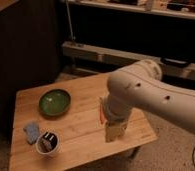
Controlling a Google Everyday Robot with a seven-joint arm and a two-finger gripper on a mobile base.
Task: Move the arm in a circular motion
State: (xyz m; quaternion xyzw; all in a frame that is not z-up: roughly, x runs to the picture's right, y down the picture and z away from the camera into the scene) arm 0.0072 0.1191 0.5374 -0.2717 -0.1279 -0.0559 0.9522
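Cream-white and chunky, the arm (151,97) comes in from the right and bends down over the wooden table (81,135), so it covers the table's right half. Its yellowish gripper (114,132) hangs well above the table, right of its centre. On the table's left half sit a green plate (55,102), a small blue cloth (31,132) and a white cup (47,143) near the front.
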